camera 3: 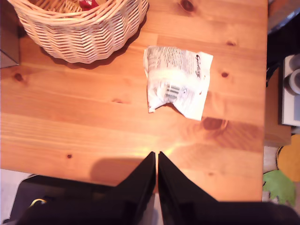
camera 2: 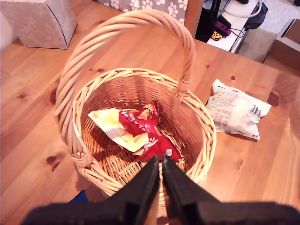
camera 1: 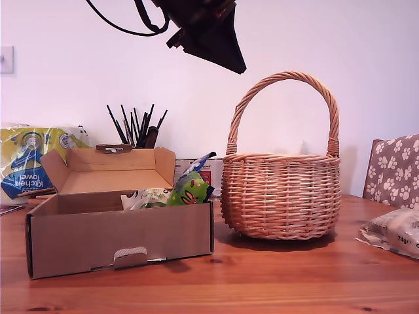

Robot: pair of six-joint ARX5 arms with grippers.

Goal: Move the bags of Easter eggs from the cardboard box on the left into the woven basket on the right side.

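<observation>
Packets still wait in the cardboard box [camera 1: 118,245]: a bright green crinkly bag [camera 1: 190,190] with a cartoon face and a white one with pale green print [camera 1: 145,198] poke above its rim, at the end nearest the woven basket [camera 1: 281,196]. Your first claw [camera 2: 161,164], jaws pressed together and empty, hangs high over the basket; in the exterior view the dark arm [camera 1: 206,29] above the basket's handle is most likely this one. From there the green bag lies down and toward the exterior view's left, past the basket's wall. The bag stands tilted, its long axis leaning up toward the basket.

Your second claw [camera 3: 156,161], also closed and empty, looks down on bare wooden table [camera 3: 93,122] beside a white printed packet [camera 3: 177,80], on the basket's far side from the box, so the first claw is probably nearer.

The basket is round tan wicker with a tall arched handle, and already holds a red and yellow packet [camera 2: 136,131]. The box is shallow corrugated card, its flap open.
</observation>
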